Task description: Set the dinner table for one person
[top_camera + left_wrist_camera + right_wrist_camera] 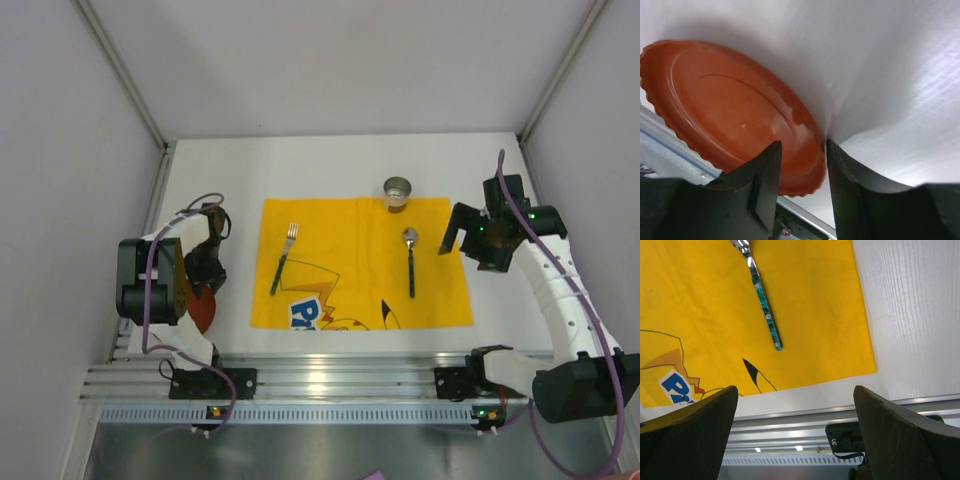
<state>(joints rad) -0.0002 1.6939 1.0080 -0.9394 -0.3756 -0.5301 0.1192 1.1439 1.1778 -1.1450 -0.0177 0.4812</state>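
Note:
The dinner table is a white tabletop with grey walls around it. An orange scalloped plate is at the near left, mostly hidden under my left arm in the top view. My left gripper is closing on the plate's rim, with one finger over its face and the other at its edge. It also shows in the top view. A fork, a green-handled spoon and a metal cup sit on or at the yellow cloth. My right gripper is open and empty, hovering right of the spoon.
The ribbed aluminium rail runs along the near edge, with both arm bases bolted to it; it also shows in the right wrist view. Grey walls close in the left, right and far sides. Bare white tabletop lies left and right of the cloth.

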